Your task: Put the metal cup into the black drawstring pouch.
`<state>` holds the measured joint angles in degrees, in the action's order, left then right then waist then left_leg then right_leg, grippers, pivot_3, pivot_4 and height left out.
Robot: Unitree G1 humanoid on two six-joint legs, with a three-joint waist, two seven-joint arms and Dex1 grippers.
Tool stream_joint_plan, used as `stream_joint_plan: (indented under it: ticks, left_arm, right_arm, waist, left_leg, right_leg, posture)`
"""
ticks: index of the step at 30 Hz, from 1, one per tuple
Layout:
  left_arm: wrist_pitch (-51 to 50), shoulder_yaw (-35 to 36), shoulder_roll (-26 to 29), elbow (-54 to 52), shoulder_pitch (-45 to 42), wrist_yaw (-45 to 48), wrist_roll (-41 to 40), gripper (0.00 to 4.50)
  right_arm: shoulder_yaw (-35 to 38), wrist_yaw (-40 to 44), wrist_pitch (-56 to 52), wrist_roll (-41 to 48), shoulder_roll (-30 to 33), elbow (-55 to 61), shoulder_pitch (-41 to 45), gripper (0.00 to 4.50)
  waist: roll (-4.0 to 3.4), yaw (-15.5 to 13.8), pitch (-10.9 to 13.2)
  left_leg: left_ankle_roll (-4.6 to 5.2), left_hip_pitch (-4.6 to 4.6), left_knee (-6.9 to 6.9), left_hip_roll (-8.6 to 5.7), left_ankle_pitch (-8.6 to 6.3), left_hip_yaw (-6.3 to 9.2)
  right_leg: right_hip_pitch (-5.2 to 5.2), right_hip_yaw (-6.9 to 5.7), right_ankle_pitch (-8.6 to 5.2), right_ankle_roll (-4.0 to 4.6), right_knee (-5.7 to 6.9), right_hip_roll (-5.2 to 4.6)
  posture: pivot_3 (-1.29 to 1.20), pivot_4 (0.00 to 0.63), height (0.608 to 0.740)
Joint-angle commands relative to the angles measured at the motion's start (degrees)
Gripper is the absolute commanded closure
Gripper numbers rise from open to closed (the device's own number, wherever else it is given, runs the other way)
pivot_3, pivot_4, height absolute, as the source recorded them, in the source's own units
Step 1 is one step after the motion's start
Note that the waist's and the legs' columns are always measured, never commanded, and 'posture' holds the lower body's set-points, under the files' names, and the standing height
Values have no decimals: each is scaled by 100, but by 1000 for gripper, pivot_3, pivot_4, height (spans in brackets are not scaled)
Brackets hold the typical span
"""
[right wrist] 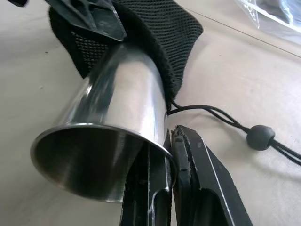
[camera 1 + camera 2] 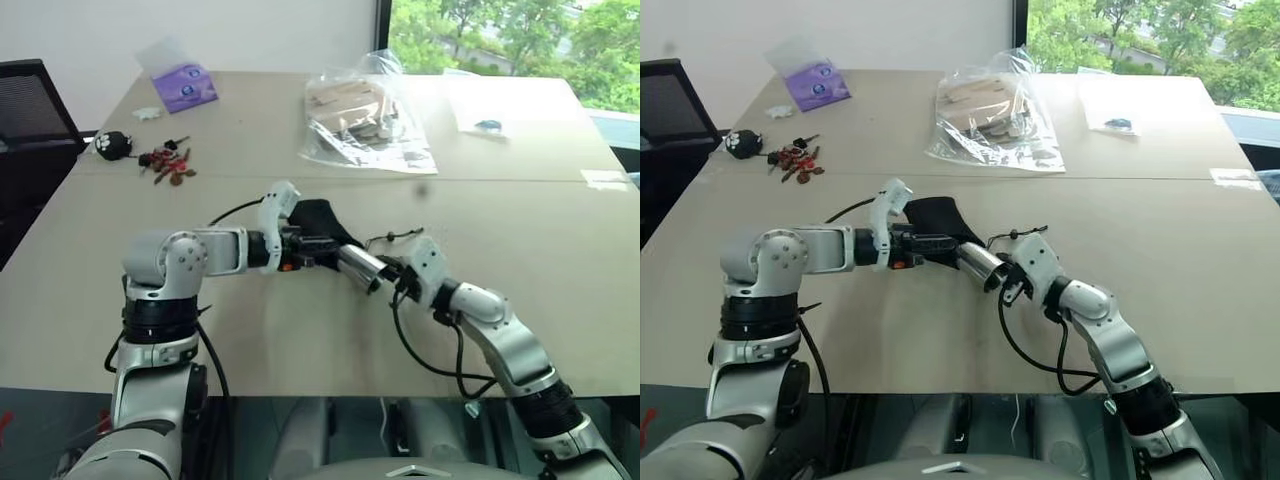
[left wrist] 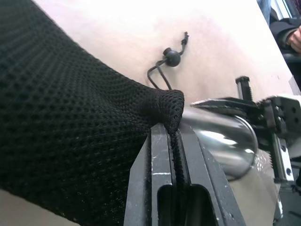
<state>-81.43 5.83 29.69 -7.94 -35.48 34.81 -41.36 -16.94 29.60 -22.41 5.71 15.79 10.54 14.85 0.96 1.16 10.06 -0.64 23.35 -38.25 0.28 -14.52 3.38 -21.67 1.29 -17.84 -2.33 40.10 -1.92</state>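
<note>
Two hands are meeting over the middle of the counter (image 2: 300,330), each one closed on something. The left hand (image 2: 318,248) is pinching the rim of the black drawstring pouch (image 2: 318,220) between its shut fingers (image 3: 160,179), holding the mesh fabric up just off the counter. The right hand (image 2: 392,272) is clamping the rim of the metal cup (image 2: 360,266) between its fingers (image 1: 197,188), with the cup lying nearly level and its closed end going into the pouch's mouth while its open end is facing back toward the right wrist. The pouch's thin cord (image 1: 221,115) is trailing out onto the counter beside the cup, carrying a round black bead (image 1: 260,137). Farther off, a clear plastic bag (image 2: 365,125) is lying near the far side, a purple packet (image 2: 183,86) is sitting toward the far left corner, and a black plush toy (image 2: 112,144) is resting beside a small cluster of keys (image 2: 166,164) at the left edge.
</note>
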Motion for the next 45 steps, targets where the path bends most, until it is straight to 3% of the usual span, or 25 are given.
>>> stream_joint_plan:
  ticks: [1, 6, 12, 14, 17, 21, 23, 25, 27, 30, 32, 35, 39, 43, 45]
  left_arm:
    - [106, -110, -10, -549, 83, 181, -270, 4500]
    - [274, -60, -54, -1137, 347, 286, -531, 4500]
    - [221, 139, -127, -1567, 566, 219, -800, 4500]
    - [177, 221, -179, -1616, 606, 145, -851, 4500]
    - [153, 334, -253, -1724, 705, 32, -900, 4500]
    - [126, 443, -419, -1831, 764, -91, -1014, 4500]
    - [116, 468, -466, -1871, 758, -120, -1089, 4500]
    - [116, 488, -484, -1939, 767, -94, -1200, 4500]
    - [224, 519, -548, -2021, 813, -25, -1334, 4500]
    - [300, 526, -612, -2089, 831, -37, -1437, 4500]
    - [341, 552, -670, -2079, 817, -102, -1460, 4500]
    - [421, 567, -708, -2002, 789, -164, -1417, 4500]
    - [539, 618, -812, -1931, 805, -167, -1446, 4500]
    - [616, 784, -921, -1701, 899, -215, -1475, 4500]
    - [696, 858, -885, -1534, 923, -213, -1434, 4500]
  right_arm:
    - [15, -177, -359, 24, -287, -221, 192, 4444]
    - [408, -394, -941, 562, -1098, -714, 621, 4444]
    - [1659, -909, -1539, 1763, -2361, -1583, 1182, 4444]
    - [1268, -882, -854, 1174, -2208, -1782, 1280, 4444]
    - [-550, -1008, 1498, -1149, -1148, -2205, 1515, 4444]
    - [-742, -1039, 2489, -1409, -1013, -2761, 1602, 4444]
    - [-472, -879, 2041, -963, -1267, -2845, 1584, 4444]
    - [424, -768, 495, 594, -1982, -2575, 1552, 4444]
    - [1040, -813, -71, 1398, -2389, -2417, 1681, 4444]
    - [-291, -816, 1284, -684, -1505, -2725, 1926, 4444]
    - [-672, -871, 1897, -1223, -1210, -2962, 2028, 4444]
    - [-511, -694, 1911, -955, -1301, -2973, 2017, 4444]
    - [77, -500, 1025, -66, -1680, -2576, 1856, 4444]
    - [204, -337, 385, 127, -1565, -2007, 1713, 4444]
    - [259, -290, 99, 199, -1426, -1634, 1633, 3783]
  waist:
    - [0, -9, 0]
    - [0, 27, 0]
    - [0, 102, 0]
    - [-1, 106, 1]
    - [-4, 112, 4]
    - [-1, 123, 3]
    - [-1, 135, 3]
    - [-1, 140, 3]
    - [-1, 136, 2]
    - [-5, 83, 5]
    - [-3, 69, 4]
    - [1, 109, 1]
    - [1, 131, 2]
    - [1, 107, 2]
    - [1, 83, 2]
  left_leg:
    - [0, 1, -1, 0, 0, 2]
    - [0, 1, 3, 3, 0, 2]
    - [0, 4, 6, 4, 0, 4]
    - [0, 1, 7, 3, 0, 2]
    - [1, 3, 12, -5, -1, -1]
    - [0, 15, 8, -3, 0, 4]
    - [-1, 14, 10, 5, 0, 5]
    - [-2, 14, 10, 8, 0, 4]
    - [-3, 14, 10, 17, 0, 7]
    - [-3, 22, 8, 3, 0, 17]
    - [0, 25, 1, -16, 0, 17]
    - [0, 24, 0, -7, 0, 16]
    - [-4, 21, 9, 9, 1, 16]
    - [-3, 26, 6, 1, 1, 16]
    - [-2, 27, 3, -1, 1, 18]
  right_leg:
    - [0, -2, 0, 0, 0, 1]
    - [-3, 2, 0, 1, 2, 2]
    - [-5, 0, 1, 2, -1, 0]
    - [-5, 0, 1, 2, 0, 0]
    - [-8, 1, 1, 1, -6, 0]
    - [-15, -4, 1, 0, -10, -1]
    - [-14, -1, 1, 1, -8, 0]
    - [-14, 0, 1, 1, -7, 0]
    - [-13, 1, 3, 4, -6, -8]
    - [-13, -2, 4, 6, -15, -5]
    - [-13, -12, 7, -2, -20, -9]
    - [-12, -13, 9, -5, -19, -4]
    - [-14, -6, 9, -3, -14, -1]
    - [-14, -6, 9, -3, -19, -3]
    - [-13, -7, 9, -3, -20, -5]
  posture:
    - [0, 150, 740]
    - [0, 150, 740]
    - [0, 150, 740]
    - [0, 150, 740]
    - [0, 150, 740]
    - [0, 150, 740]
    - [0, 150, 740]
    - [0, 150, 740]
    - [0, 150, 740]
    - [0, 150, 740]
    - [0, 150, 740]
    - [0, 150, 740]
    - [0, 150, 740]
    - [0, 150, 740]
    - [0, 150, 740]
